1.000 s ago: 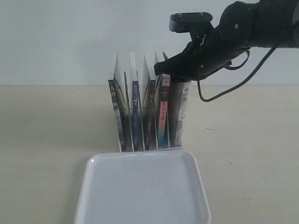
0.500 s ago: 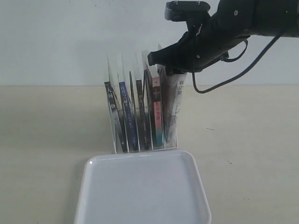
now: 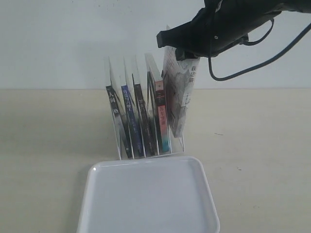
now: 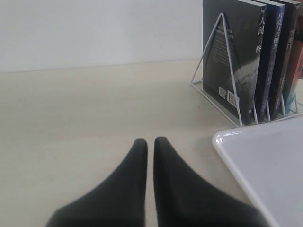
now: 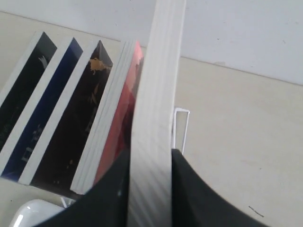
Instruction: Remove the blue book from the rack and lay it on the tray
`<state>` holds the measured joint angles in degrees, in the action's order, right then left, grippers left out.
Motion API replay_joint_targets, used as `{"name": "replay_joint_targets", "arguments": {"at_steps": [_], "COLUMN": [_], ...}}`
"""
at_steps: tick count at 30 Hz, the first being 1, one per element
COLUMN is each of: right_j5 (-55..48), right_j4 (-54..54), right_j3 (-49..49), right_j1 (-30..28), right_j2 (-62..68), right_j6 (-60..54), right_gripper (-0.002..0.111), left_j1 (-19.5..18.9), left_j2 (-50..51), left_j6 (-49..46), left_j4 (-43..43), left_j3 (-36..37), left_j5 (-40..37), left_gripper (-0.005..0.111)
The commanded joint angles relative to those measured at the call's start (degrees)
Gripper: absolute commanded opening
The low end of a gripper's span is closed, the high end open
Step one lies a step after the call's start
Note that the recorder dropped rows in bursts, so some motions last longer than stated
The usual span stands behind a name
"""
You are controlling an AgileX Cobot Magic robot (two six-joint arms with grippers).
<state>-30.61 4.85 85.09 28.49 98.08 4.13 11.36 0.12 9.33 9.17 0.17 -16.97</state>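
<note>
Right gripper (image 3: 176,50) clamped on the top edge of a white-spined book (image 3: 181,97), which hangs tilted and partly raised at the right end of the rack (image 3: 115,77). Blue book (image 3: 130,121) is in the rack, second from left, leaning left. Tray (image 3: 146,204) lies just near-side of the rack. Left gripper (image 4: 150,147) is pinched together, low over the table (image 4: 71,109), left of the tray.
</note>
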Motion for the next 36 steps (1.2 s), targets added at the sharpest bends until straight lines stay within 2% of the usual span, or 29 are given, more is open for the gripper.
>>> {"name": "replay_joint_targets", "arguments": {"at_steps": [1, 36], "right_j5": [2.68, 5.80], "right_j4": [-0.95, -3.06], "right_j3": [1.15, 1.15], "right_j1": [0.08, 0.08], "right_j2": [-1.53, -4.58], "right_j6": [1.54, 4.92], "right_gripper": [0.007, 0.007], "left_j1": [-0.18, -0.18], "left_j2": [-0.12, -0.12], "left_j6": [-0.23, -0.23], "left_j4": [-0.16, -0.16], "left_j3": [-0.17, -0.17], "left_j5": [0.17, 0.17], "left_gripper": [0.004, 0.004]}}
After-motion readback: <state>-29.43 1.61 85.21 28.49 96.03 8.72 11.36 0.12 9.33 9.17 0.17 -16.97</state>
